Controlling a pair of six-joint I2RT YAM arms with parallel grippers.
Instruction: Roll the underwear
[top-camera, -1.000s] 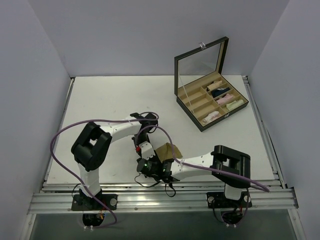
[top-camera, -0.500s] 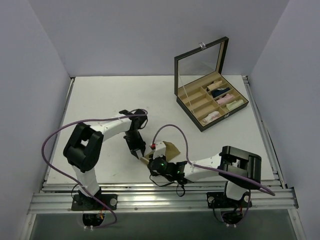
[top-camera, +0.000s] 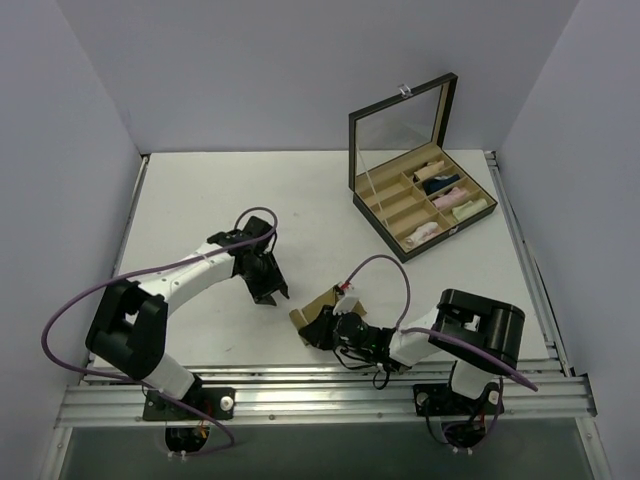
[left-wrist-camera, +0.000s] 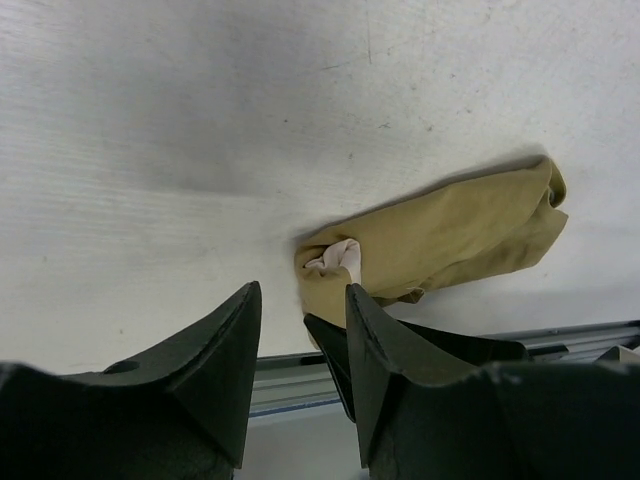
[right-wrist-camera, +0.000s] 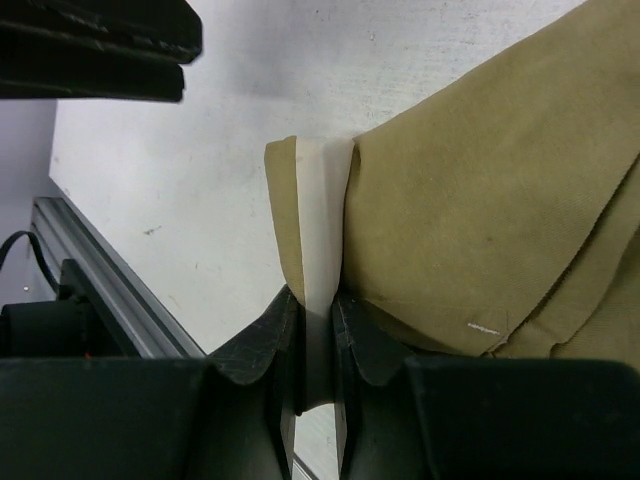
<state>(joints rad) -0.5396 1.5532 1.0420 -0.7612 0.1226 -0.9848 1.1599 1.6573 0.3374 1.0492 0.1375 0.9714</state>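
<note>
The tan underwear (top-camera: 316, 304) lies crumpled on the white table near its front edge. In the left wrist view the underwear (left-wrist-camera: 450, 235) shows a pale band at its left end. My right gripper (top-camera: 320, 328) is low at the cloth's near-left end. In the right wrist view this gripper (right-wrist-camera: 318, 300) is shut on the folded edge of the underwear (right-wrist-camera: 480, 200), with the pale band pinched between its fingers. My left gripper (top-camera: 268, 293) stands to the left of the cloth, apart from it. Its jaws are open, and the left gripper (left-wrist-camera: 300, 290) holds nothing.
An open black box (top-camera: 378, 228) with a mirrored lid (top-camera: 400, 125) stands at the back right. Its compartments hold rolled cloths: a pink one (top-camera: 422, 233), a navy one (top-camera: 437, 186) and a mint one (top-camera: 468, 209). The metal rail (top-camera: 300, 390) runs along the front edge, just in front of the right gripper.
My left gripper has opened, let go of the cloth and drawn back to the left. My right gripper has shut on the underwear's edge and turned in place, low near the front edge.
</note>
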